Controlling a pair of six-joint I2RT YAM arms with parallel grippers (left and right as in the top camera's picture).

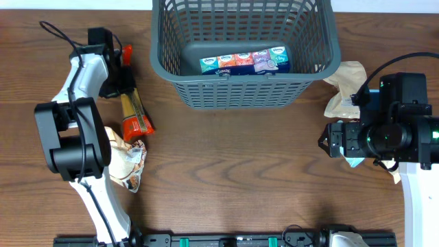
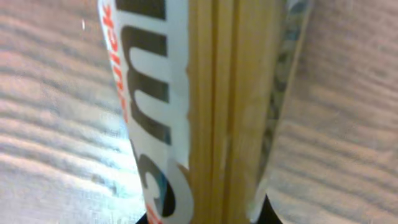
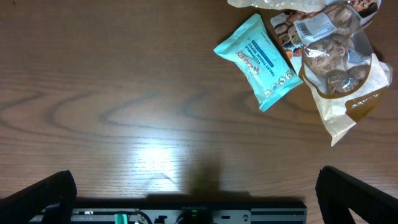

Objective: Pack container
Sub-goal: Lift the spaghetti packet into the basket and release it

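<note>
The dark grey lattice basket (image 1: pixel 206 89) stands at the back centre and holds a flat pack of tissues (image 1: pixel 244 62). My left gripper (image 1: pixel 122 74) is at the far left, shut on the middle of a long spaghetti packet (image 1: pixel 135 116) that lies on the table. In the left wrist view the packet (image 2: pixel 211 112) fills the frame between the finger tips (image 2: pixel 208 216). My right gripper (image 1: pixel 329 144) is at the right, wide open and empty over bare wood (image 3: pixel 199 199).
A beige snack bag (image 1: pixel 345 89) lies right of the basket. In the right wrist view a teal wipes packet (image 3: pixel 258 59) lies beside a bag of brown pieces (image 3: pixel 336 68). A printed pouch (image 1: pixel 128 163) lies by the left arm's base.
</note>
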